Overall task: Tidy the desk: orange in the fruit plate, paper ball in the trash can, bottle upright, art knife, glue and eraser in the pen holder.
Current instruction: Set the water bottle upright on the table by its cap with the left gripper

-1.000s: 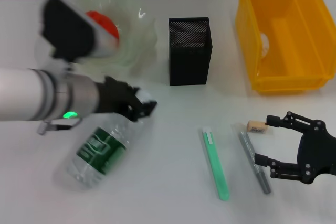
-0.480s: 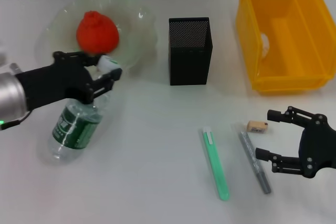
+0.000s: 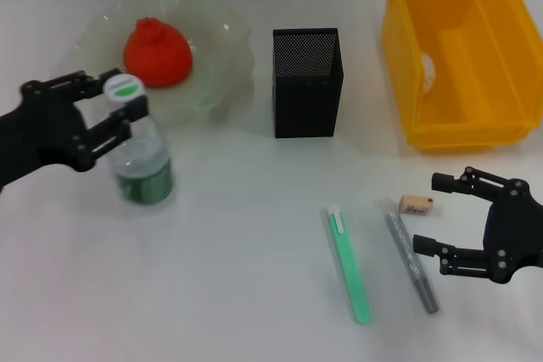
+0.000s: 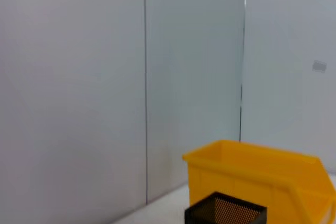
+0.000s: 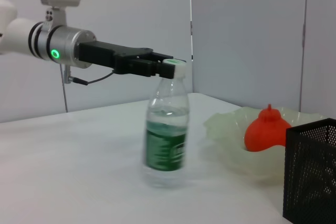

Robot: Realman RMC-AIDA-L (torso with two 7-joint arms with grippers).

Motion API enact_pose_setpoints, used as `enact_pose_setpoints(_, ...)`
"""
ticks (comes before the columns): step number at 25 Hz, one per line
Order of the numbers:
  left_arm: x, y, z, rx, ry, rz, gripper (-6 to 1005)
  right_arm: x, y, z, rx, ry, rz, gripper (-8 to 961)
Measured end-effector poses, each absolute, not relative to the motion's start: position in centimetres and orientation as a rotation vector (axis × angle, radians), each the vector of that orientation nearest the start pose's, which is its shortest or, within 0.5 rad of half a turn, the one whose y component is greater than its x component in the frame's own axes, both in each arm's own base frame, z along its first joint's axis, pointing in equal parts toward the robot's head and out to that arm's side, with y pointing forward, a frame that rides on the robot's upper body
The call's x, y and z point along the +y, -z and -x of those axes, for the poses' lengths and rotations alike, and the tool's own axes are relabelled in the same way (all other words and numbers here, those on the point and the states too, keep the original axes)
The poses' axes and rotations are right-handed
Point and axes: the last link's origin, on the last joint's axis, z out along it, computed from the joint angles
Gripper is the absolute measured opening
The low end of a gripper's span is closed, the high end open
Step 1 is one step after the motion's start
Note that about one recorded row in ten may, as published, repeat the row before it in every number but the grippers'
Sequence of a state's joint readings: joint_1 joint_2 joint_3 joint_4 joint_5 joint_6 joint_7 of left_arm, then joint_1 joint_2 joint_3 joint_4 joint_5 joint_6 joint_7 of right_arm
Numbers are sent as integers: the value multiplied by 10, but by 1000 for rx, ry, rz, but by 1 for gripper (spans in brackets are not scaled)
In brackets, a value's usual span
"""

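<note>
The bottle (image 3: 142, 158) stands upright on the table in front of the fruit plate (image 3: 229, 40), which holds the orange (image 3: 157, 51). My left gripper (image 3: 119, 99) is shut on the bottle's neck just under the white cap; the right wrist view shows this grip (image 5: 164, 67) on the bottle (image 5: 167, 140). My right gripper (image 3: 428, 214) is open, low over the table, right next to the eraser (image 3: 416, 204). The green art knife (image 3: 349, 264) and grey glue stick (image 3: 411, 260) lie beside it. The paper ball (image 3: 427, 69) lies in the trash can (image 3: 399, 40). The pen holder (image 3: 305, 82) stands mid-table.
The trash can (image 4: 252, 174) and pen holder (image 4: 226, 213) also show in the left wrist view. The right wrist view shows the orange (image 5: 268, 132), fruit plate (image 5: 228, 129) and pen holder (image 5: 312, 171). White table surface lies between bottle and art knife.
My left gripper has swung the bottle from lying on its side to standing upright, moving it left toward the plate. My right gripper has barely moved.
</note>
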State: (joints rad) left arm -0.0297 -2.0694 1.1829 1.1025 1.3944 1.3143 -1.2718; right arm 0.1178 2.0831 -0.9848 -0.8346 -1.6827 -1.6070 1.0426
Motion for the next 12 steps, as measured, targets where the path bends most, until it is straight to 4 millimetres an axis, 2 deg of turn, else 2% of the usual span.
enact_pose_setpoints(8, 270, -43, 289, -414, 790, 2345, 448, 237, -8, -304, 303, -715, 2653, 844)
enact_pose_setpoints(12, 270, -43, 289, -403, 793, 2346, 350, 238, -8, -302, 300, -727, 2662, 843)
